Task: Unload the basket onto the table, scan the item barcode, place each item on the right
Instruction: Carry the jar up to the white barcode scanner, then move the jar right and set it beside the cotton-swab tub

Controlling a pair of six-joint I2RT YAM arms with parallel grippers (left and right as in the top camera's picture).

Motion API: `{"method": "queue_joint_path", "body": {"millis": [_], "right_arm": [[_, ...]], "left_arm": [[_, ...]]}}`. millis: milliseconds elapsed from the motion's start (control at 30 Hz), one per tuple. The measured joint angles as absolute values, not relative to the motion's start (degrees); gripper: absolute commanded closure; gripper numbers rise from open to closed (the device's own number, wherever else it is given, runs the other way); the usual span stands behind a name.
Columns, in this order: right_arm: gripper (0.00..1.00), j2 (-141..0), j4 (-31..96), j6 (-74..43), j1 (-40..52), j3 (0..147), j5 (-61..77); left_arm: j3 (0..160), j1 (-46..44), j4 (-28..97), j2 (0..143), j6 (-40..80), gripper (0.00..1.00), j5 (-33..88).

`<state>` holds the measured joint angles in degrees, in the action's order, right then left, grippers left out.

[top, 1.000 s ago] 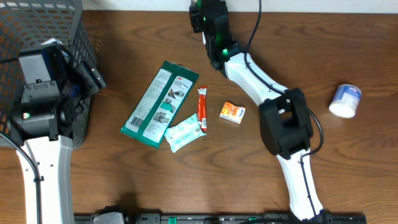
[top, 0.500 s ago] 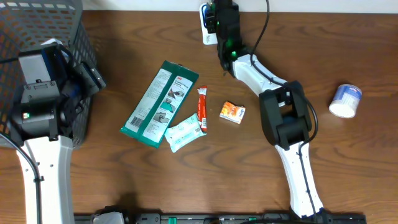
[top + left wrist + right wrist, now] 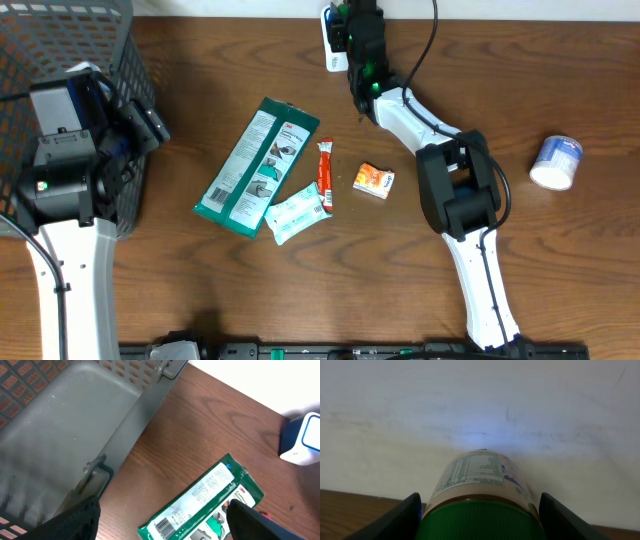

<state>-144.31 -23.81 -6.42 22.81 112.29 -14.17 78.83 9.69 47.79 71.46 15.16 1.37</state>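
Observation:
The item is a jar with a green ribbed lid (image 3: 477, 517) and a printed label. My right gripper (image 3: 479, 521) is shut on it at the lid end, a dark finger (image 3: 400, 517) on each side. The jar points at a pale wall lit by a bluish glow. In the overhead view the right gripper (image 3: 358, 35) is at the table's back edge beside the white and blue scanner (image 3: 330, 42), and the jar is hidden under the arm. My left gripper (image 3: 162, 522) stands open above the table by the basket, holding nothing.
A grey mesh basket (image 3: 60, 30) fills the left back corner. A green packet (image 3: 257, 165), a wipes packet (image 3: 297, 213), a red sachet (image 3: 325, 175) and an orange box (image 3: 374, 180) lie mid-table. A white tub (image 3: 555, 162) lies at the right.
The right arm swung slightly right and down with the jar, uncovering the scanner. The left arm has not moved.

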Motion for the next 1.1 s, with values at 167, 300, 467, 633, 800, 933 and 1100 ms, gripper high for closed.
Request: {"method": "queue_joint_path", "body": {"millis": [167, 300, 467, 633, 800, 933, 1100], "right_arm": [[0.99, -143.5, -22.7, -7.0, 22.8, 112.3, -13.1], [0.99, -138.5, -14.5, -7.2, 22.8, 112.0, -10.3], [0.99, -123.9, 4.0, -7.2, 22.7, 111.7, -5.3], [0.99, -106.3, 28.4, -7.3, 20.9, 112.9, -2.9], [0.99, -96.1, 48.6, -7.9, 11.9, 113.5, -2.3], [0.99, -93.9, 60.9, -9.9, 0.9, 113.5, -2.4], [0.99, -93.9, 72.3, -11.0, -14.7, 112.6, -2.7]], "left_arm": [[78.8, 9.7, 47.8, 71.5, 15.2, 0.17, 1.4], [78.8, 9.7, 47.8, 71.5, 15.2, 0.17, 1.4], [78.8, 9.7, 47.8, 71.5, 15.2, 0.17, 1.4], [78.8, 9.7, 47.9, 71.5, 15.1, 0.17, 1.4], [78.8, 9.7, 47.9, 71.5, 15.2, 0.17, 1.4], [78.8, 9.7, 47.8, 71.5, 15.2, 0.17, 1.4], [78.8, 9.7, 47.8, 71.5, 15.2, 0.17, 1.4]]}}
